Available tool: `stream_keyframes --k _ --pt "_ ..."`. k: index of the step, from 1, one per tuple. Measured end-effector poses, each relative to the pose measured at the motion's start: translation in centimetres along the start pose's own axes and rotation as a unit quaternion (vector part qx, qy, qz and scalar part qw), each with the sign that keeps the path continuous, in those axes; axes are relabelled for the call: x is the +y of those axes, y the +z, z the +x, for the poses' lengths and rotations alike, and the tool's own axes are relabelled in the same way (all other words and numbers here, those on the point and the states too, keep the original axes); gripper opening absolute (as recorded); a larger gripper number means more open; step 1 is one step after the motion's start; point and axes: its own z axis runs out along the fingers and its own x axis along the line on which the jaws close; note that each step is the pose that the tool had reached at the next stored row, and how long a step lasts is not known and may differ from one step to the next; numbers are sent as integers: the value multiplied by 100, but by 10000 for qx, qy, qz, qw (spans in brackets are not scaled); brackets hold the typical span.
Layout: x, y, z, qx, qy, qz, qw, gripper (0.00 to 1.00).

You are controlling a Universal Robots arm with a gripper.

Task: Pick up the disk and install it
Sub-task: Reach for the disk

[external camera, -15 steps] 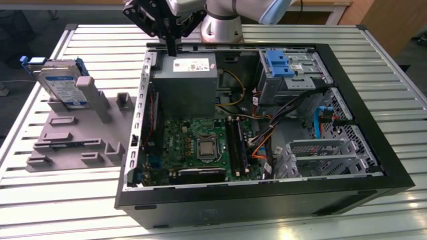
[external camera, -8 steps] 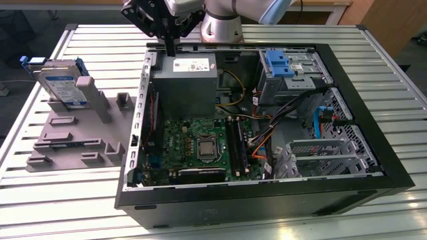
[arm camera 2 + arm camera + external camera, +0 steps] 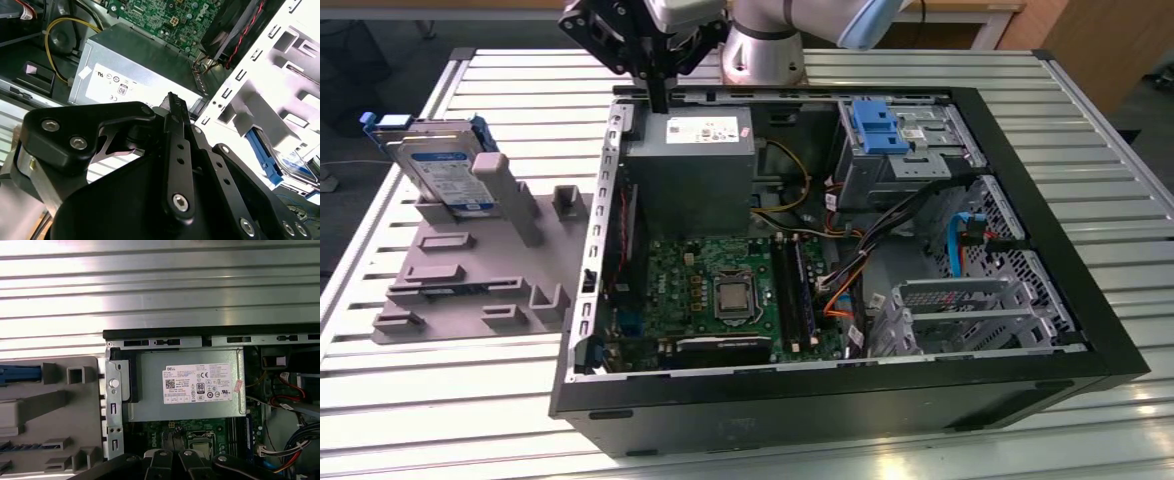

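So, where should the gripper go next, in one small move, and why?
Probably sideways toward the exterior view's left: the gripper hangs over the grey box inside the case, while the disk stands apart in the grey holder outside it, untouched.

Gripper (image 3: 172, 100) over grey power supply (image 3: 135, 60); green motherboard (image 3: 165, 15) beyond.
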Motion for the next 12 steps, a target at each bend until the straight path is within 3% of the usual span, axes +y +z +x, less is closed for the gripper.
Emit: stream_keyframes --k 12 --pt "-2 3 31 0 0 0 10000 11"
